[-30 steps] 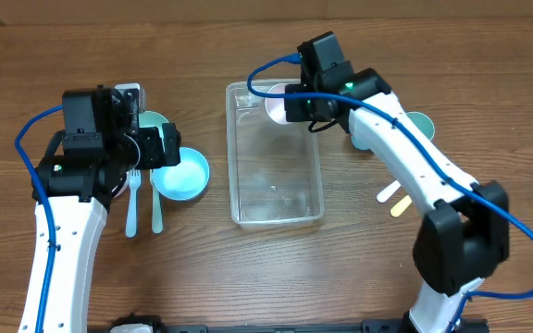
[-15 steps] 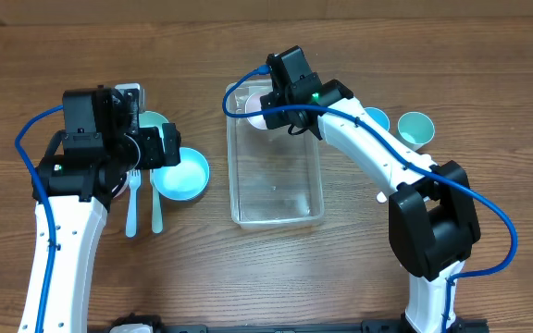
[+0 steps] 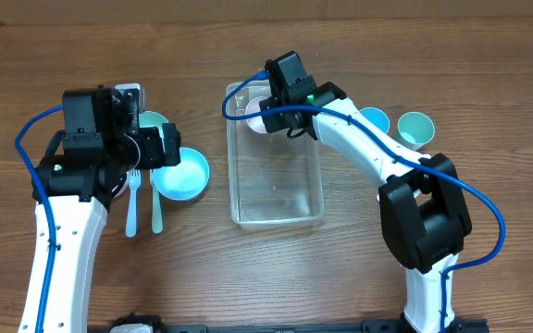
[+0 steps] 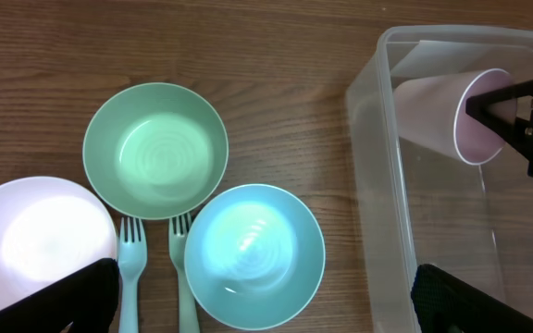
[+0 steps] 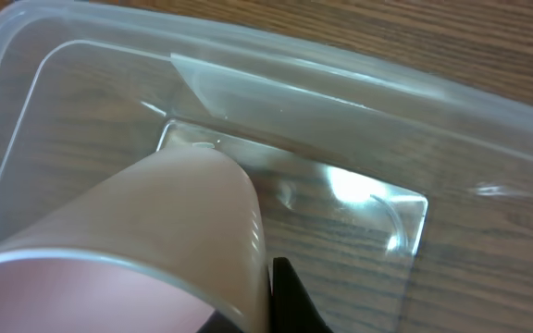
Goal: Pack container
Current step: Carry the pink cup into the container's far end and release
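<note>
Pink cup [image 4: 442, 116]: tilted sideways in the container [image 3: 276, 185], toward the table's far edge, rim clamped by the right gripper [image 3: 274, 113].
Left gripper [image 3: 167, 148]: spread wide, empty.
Risk: if let go sideways, the cup may roll.

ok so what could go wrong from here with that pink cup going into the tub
1. The pink cup is tilted on its side in the right gripper, low inside the far end of the container. Released like that, it may roll or end up lying down instead of standing, wasting floor space.
2. Its base looks close to the far wall. Pushing further could shove the container aside.
</note>
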Tool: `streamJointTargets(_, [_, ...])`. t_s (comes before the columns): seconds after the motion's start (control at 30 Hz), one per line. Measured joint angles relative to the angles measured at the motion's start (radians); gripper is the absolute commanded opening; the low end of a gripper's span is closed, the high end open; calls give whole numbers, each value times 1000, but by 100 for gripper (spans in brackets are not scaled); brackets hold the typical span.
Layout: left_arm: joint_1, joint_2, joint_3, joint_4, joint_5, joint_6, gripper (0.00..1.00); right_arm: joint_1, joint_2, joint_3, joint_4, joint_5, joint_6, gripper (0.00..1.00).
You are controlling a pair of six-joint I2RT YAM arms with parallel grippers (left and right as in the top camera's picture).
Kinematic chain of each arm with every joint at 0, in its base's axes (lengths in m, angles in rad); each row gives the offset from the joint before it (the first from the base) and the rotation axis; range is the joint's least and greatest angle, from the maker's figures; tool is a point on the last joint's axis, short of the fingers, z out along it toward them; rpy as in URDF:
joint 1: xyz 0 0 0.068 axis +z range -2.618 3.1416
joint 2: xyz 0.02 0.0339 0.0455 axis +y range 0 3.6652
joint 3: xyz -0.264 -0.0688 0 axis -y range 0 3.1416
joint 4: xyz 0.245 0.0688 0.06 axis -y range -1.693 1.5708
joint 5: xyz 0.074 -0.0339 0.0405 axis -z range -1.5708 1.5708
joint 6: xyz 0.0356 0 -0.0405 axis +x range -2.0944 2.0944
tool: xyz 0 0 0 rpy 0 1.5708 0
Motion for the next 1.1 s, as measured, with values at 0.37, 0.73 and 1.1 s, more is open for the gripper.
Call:
streamJointTargets(0.37, [0,0,0,0,0,0,100,0,7,6,-52,31,-36,51])
streamJointTargets(0.73, [0,0,0,0,0,0,100,23,6,229,-238,55,-82,57])
streamJointTargets(1.1, [0,0,0,0,0,0,100,13,6,232,-292,137,15,61])
